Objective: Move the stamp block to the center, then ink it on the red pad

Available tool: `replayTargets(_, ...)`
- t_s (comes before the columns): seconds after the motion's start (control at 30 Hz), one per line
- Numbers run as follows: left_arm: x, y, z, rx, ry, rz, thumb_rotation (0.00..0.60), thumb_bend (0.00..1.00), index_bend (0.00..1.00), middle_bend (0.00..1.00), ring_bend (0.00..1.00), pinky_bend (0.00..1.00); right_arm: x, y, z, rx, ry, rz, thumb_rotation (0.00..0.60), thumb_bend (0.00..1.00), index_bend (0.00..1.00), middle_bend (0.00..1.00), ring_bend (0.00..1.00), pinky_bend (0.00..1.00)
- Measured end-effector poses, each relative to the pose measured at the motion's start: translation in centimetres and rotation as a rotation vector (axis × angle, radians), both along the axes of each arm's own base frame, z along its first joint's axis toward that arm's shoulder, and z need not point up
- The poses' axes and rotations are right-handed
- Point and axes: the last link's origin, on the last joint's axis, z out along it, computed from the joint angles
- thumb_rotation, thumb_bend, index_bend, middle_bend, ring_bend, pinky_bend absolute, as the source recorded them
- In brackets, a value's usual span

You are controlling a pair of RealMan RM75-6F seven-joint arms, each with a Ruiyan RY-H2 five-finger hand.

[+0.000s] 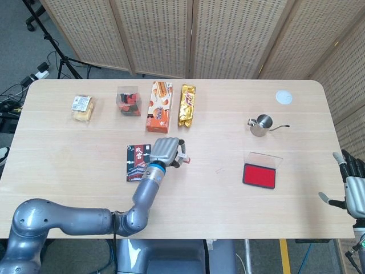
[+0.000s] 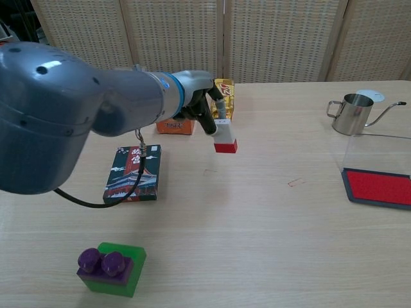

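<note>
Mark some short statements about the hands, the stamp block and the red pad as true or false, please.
1. The left hand holds the stamp block. True.
2. The stamp block rests on the red pad. False: it is held over the table's middle, apart from the pad.
3. The right hand holds the metal pitcher. False: it holds nothing, at the table's edge.
4. The pad's clear lid is open. True.
</note>
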Motion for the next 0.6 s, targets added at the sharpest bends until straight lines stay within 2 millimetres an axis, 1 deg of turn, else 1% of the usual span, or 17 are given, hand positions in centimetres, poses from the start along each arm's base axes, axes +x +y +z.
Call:
replayTargets(0.17, 1.6, 0.8, -1.0, 0.030, 0.023, 0.023, 0.600, 0.39, 0.56, 1.00, 1.00, 0.93, -0.2, 0.0, 0.3, -0.002, -0.013, -0.005, 0.600, 0.00, 0.00, 0.00, 0.00, 0.00)
replayTargets(0.23, 1.8, 0.9, -1.3, 0.034, 0.033, 0.029, 0.600, 0.39, 0.56, 1.00, 1.00, 0.93, -0.4, -0.1, 0.4, -0.003, -0.017, -0.011, 0.600, 0.00, 0.00, 0.00, 0.00, 0.00)
replayTargets(0.4, 1.7, 1.2, -2.1, 0.039, 0.058, 0.049, 0.600, 0.39, 0.56, 1.00, 1.00, 0.93, -0.5, -0.2, 0.5, -0.002, -0.023, -0.017, 0.600, 0.00, 0.00, 0.00, 0.00, 0.00)
replayTargets(0.6, 1.1, 1.7, -2.4, 0.051, 0.073, 0.075, 0.600, 0.39, 0.56, 1.00, 1.00, 0.93, -0.5, -0.2, 0.5, 0.001, -0.026, -0.018, 0.600, 0.00, 0.00, 0.00, 0.00, 0.00)
